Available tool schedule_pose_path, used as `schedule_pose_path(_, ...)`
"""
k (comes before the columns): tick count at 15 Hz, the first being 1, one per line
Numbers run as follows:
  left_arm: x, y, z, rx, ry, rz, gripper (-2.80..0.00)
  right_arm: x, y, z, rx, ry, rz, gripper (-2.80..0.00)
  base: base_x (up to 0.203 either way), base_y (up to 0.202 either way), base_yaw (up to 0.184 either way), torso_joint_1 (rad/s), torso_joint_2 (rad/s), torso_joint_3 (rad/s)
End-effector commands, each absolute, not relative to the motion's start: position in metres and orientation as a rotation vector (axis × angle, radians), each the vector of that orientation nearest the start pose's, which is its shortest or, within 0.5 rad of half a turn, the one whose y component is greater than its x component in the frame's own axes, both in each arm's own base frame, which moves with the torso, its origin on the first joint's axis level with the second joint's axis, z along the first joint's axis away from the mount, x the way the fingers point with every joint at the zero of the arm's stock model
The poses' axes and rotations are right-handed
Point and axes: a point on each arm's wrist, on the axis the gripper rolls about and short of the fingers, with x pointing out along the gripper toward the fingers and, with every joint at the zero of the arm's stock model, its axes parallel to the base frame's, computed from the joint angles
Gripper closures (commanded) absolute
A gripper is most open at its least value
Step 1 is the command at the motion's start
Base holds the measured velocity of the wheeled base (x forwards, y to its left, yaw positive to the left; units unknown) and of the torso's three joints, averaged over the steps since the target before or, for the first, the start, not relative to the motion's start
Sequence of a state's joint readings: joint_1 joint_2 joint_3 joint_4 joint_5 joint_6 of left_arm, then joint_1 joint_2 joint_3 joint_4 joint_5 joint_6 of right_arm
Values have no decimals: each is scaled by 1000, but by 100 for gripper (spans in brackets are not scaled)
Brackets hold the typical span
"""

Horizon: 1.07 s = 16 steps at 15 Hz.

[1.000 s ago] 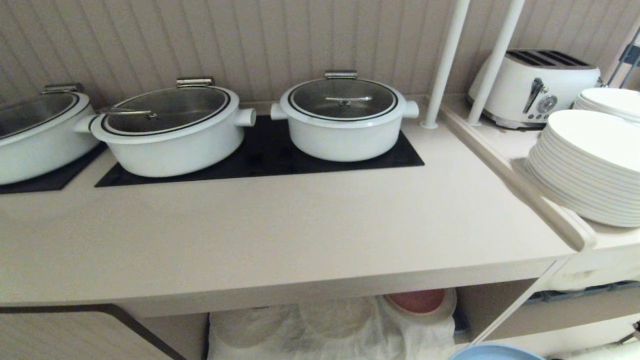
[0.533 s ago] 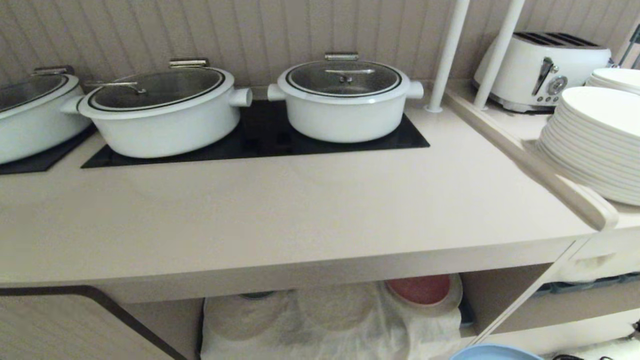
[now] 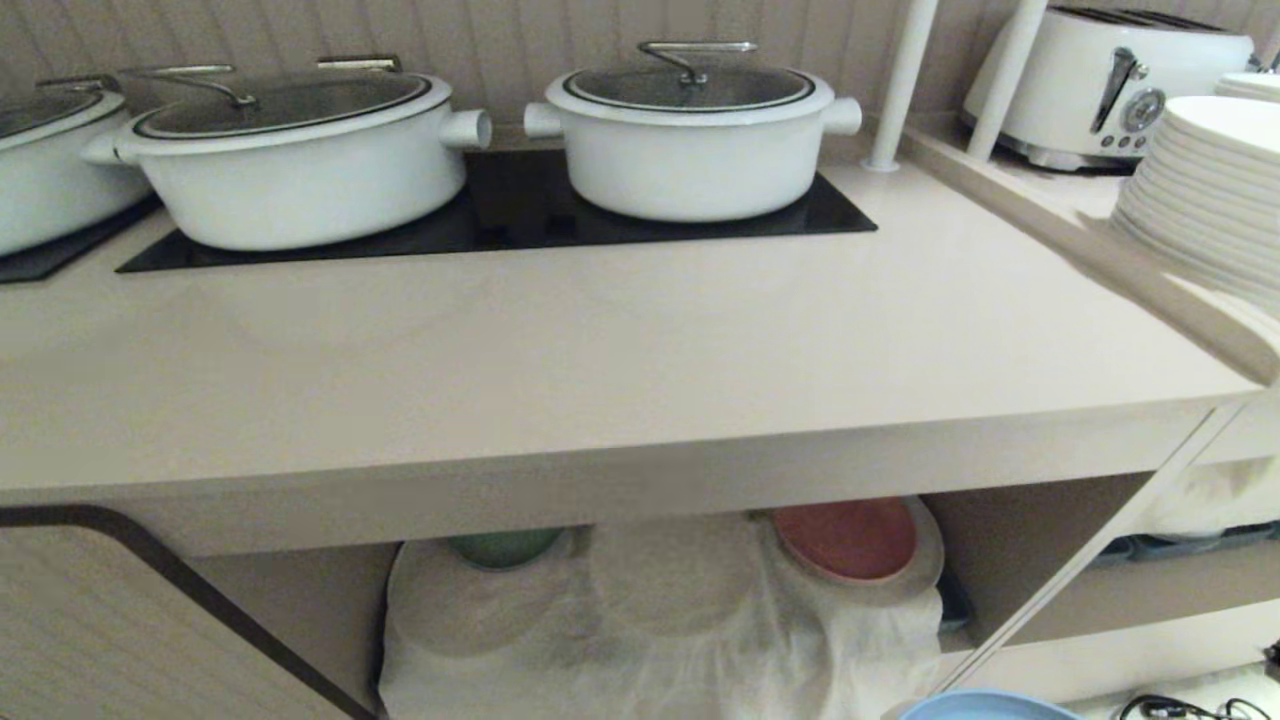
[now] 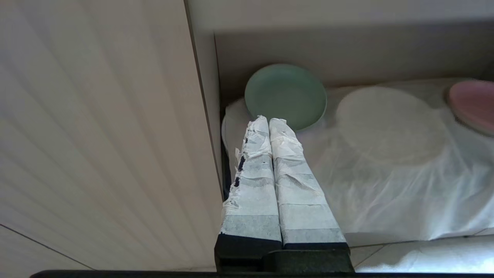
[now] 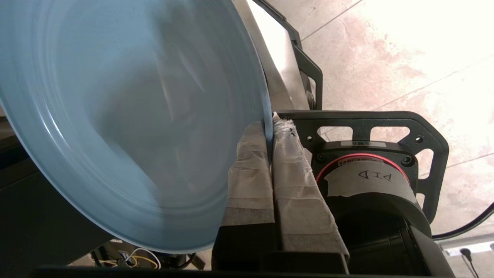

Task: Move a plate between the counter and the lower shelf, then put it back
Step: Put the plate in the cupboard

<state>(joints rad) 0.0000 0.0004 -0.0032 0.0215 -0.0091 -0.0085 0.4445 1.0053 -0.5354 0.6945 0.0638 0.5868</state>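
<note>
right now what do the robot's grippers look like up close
Both grippers have two long flat fingers wrapped in wrinkled white tape on black bases. The left gripper shows frayed tape tips with dark patches showing through. Behind the right gripper sits a black bracket and a red-ringed black cylinder bearing a handwritten paper label.

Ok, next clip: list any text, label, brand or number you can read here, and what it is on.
"PID", handwritten and seen upside down, on the tape strip across a round black robot part behind the right gripper.
Printed white sticker above it: too small to read.
Toaster dial markings: too blurred.
Nothing else legible.
</note>
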Motion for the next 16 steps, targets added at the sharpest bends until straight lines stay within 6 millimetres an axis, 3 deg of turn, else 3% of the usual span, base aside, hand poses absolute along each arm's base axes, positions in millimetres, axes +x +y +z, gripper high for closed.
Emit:
schedule_pose_path(1,-23,0,74,-9,18,-9,0,62,31,147,290,1242,94,0,0,0,0,-226,515,290)
schedule_pose_path(16,-23,0,74,-9,18,-9,0,66,33,144,300,1233,108,0,0,0,0,-177,472,294)
